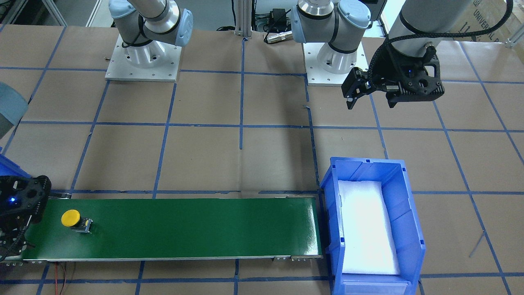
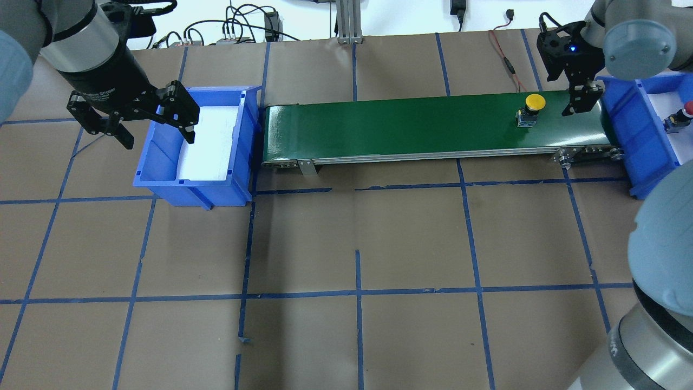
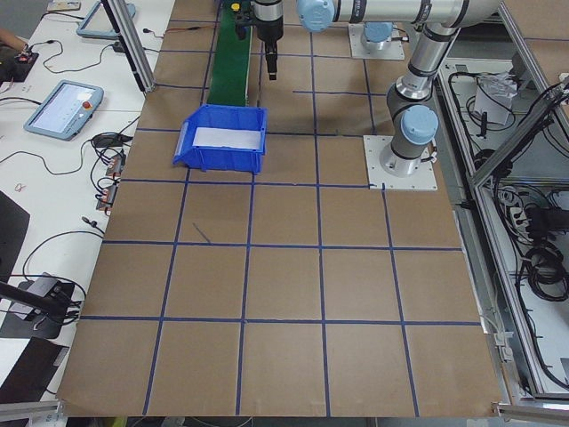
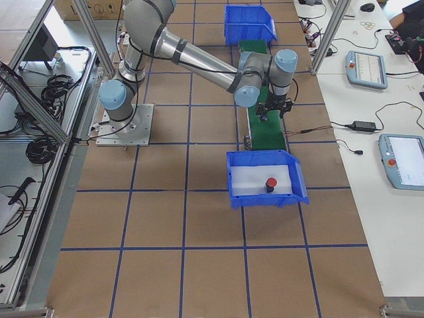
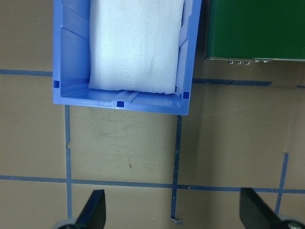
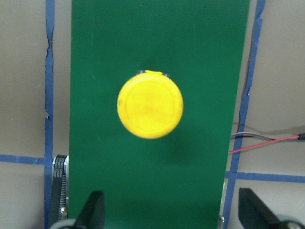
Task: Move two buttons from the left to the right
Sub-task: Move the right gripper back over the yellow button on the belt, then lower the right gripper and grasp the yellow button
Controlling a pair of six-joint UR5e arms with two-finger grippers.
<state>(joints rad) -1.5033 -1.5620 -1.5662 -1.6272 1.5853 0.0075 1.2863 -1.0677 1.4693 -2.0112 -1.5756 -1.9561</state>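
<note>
The yellow button [image 2: 533, 107] stands on the green conveyor belt [image 2: 406, 127] near its right end. It fills the middle of the right wrist view as a round yellow cap [image 6: 150, 109]. My right gripper [image 2: 582, 102] hangs open just right of it, above the belt's end, with nothing between its fingers [image 6: 95, 212]. The red button [image 2: 686, 112] sits on white foam in the right blue bin [image 2: 644, 130]. Beside the left blue bin [image 2: 162, 179], my left gripper [image 2: 159, 140] is open and empty. That bin holds only white foam [image 5: 138, 43].
Brown paper with a blue tape grid covers the table. Both arm bases [image 1: 143, 57] stand on metal plates at the robot's side. A red wire [image 6: 267, 140] runs beside the belt's right end. Tablets and cables lie on side benches [image 4: 371, 66].
</note>
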